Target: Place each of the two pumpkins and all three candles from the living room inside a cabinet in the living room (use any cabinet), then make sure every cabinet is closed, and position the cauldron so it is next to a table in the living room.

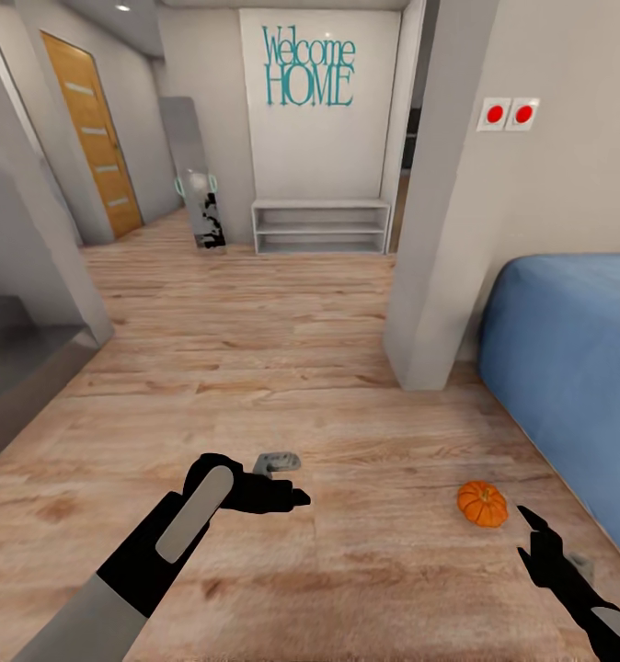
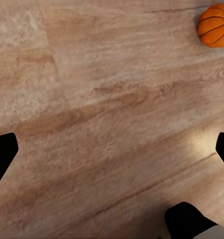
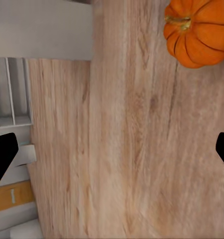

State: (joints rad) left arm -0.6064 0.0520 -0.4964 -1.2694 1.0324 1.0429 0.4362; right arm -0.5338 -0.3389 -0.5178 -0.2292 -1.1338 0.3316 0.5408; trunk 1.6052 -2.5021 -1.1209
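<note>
One small orange ribbed pumpkin (image 1: 482,504) sits on the wood floor, close to the blue furniture on the right. My right gripper (image 1: 551,538) hovers just right of it and nearer to me, open and empty. In the right wrist view the pumpkin (image 3: 199,32) lies ahead and off to one side, and the black fingertips (image 3: 2,154) stand wide apart at the frame edges. My left gripper (image 1: 287,480) is open over bare floor well left of the pumpkin. The left wrist view has the pumpkin (image 2: 216,25) in a corner, beyond the spread fingertips (image 2: 2,154).
A blue upholstered piece (image 1: 568,368) fills the right side. A white pillar (image 1: 439,276) stands beside it. Down the hall are a low white shelf (image 1: 321,227), a leaning mirror (image 1: 195,175) and an orange door (image 1: 94,129). A grey wall (image 1: 25,230) juts in at the left.
</note>
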